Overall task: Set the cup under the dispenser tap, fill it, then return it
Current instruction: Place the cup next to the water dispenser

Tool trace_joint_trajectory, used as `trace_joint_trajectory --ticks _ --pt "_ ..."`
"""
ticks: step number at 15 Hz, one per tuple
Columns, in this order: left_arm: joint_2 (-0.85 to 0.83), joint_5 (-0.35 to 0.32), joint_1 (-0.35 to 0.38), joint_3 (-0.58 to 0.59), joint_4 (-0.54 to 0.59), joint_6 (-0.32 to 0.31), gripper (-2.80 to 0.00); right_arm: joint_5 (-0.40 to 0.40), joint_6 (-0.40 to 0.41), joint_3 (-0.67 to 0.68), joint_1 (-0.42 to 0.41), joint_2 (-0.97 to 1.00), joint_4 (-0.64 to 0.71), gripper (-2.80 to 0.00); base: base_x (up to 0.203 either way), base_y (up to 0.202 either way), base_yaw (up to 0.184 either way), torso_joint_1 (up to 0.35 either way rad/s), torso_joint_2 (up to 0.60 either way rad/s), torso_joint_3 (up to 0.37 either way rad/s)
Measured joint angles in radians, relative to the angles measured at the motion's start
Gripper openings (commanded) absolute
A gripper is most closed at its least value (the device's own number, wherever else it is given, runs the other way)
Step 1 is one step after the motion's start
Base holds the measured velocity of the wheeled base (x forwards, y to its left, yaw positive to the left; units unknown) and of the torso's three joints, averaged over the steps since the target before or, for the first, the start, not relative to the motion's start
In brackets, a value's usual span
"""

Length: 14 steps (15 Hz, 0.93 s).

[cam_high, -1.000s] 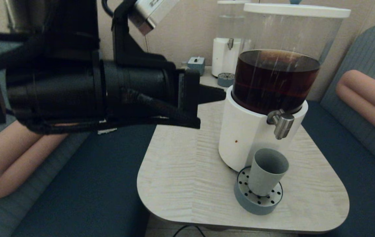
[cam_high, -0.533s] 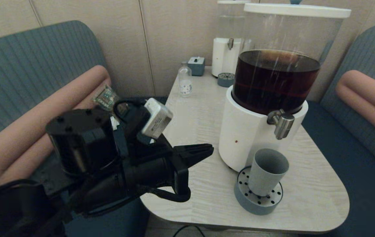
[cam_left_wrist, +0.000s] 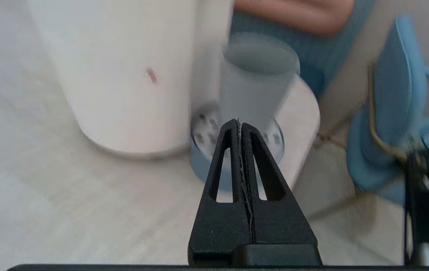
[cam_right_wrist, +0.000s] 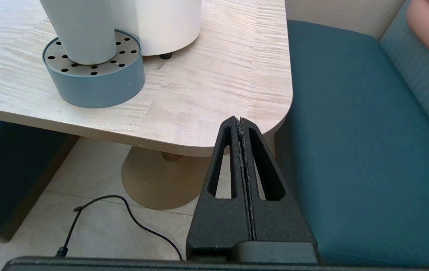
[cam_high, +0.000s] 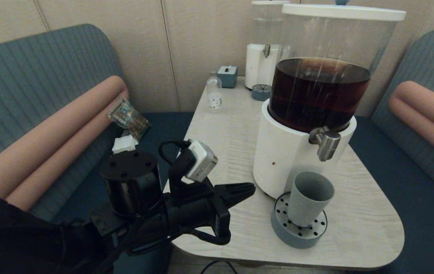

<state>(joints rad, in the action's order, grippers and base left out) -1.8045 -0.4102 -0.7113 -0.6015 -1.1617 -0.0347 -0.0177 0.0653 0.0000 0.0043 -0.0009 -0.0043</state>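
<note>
The left gripper (cam_high: 253, 187) (pressed together) points at the cup (cam_high: 310, 203), well apart

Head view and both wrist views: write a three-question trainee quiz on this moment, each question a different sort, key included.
1. True or false: the cup stands on the drip tray below the dispenser tap.
2. The left gripper is: A) shut on the cup, B) shut, apart from the cup, C) open.
3. Fill in: the right gripper hangs off the table edge, fingers ____.

Key: 1 true; 2 B; 3 shut.
</note>
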Motion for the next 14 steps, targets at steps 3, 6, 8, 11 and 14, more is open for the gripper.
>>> trace_joint_trajectory --ticks 3,6,8,11,14 --pt "-0.03 -0.013 -0.005 0.018 -0.007 -0.007 -2.8 -0.001 0.0 0.0 0.0 0.0 0.001 -2.8 0.0 0.0 0.0 0.0 0.0 0.0" --pt "-0.063 -0.017 -0.017 0.021 -0.009 -0.016 0.0 0.0 0.0 0.0 0.0 0.0 0.0 -2.8 0.0 0.0 0.0 0.0 0.0 0.0" --pt "-0.081 -0.035 -0.028 0.021 -0.01 -0.026 0.0 0.0 0.0 0.0 0.0 0.0 0.0 -2.8 0.0 0.0 0.0 0.0 0.0 0.0" --pt "-0.112 -0.043 -0.064 0.003 -0.01 -0.041 0.0 0.0 0.0 0.0 0.0 0.0 0.0 -2.8 0.0 0.0 0.0 0.0 0.0 0.0" --pt "-0.162 -0.04 -0.109 -0.07 -0.013 -0.04 0.0 0.0 0.0 0.0 0.0 0.0 0.0 -2.8 0.0 0.0 0.0 0.0 0.0 0.0"
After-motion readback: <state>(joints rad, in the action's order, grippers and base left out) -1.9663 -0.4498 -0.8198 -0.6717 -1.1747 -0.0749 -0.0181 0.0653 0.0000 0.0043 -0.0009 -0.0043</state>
